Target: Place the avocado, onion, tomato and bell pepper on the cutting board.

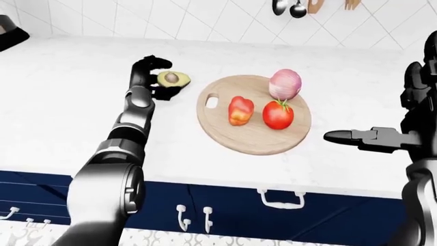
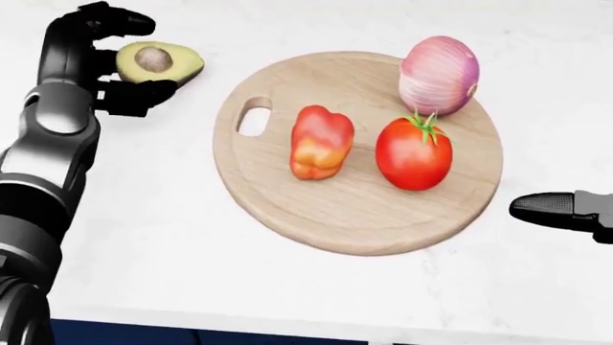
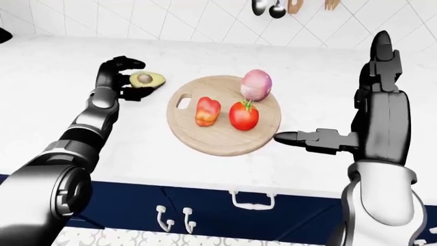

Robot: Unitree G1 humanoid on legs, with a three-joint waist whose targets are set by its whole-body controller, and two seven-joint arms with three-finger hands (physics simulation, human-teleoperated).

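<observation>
Gripping the halved avocado (image 2: 158,62) with left hand (image 2: 100,65) fingers curled round it, readying carry rightward to the round cutting board (image 2: 354,215); right hand (image 3: 321,139) idling open, empty.

Bright, even light throughout — sim render, no visible lamp. White surface (image 1: 68,92) nearly blown out, marble veining barely readable, esp. in head view. Shadows soft and short: faint dark rim under board (image 2: 364,230) at its lower edge, small contact shadows under tomato (image 2: 414,154) and pepper (image 2: 320,141). Soft highlights on tomato and onion (image 2: 439,74); broader sheen on left arm's (image 1: 109,189) metal shell, no hard glare. Slight softness/compression blur in all views — edges of black left hand (image 2: 100,61) smear a bit. Head view sharpest on board grain. No obvious edge distortion; wall tile (image 1: 205,20) lines stay straight.
</observation>
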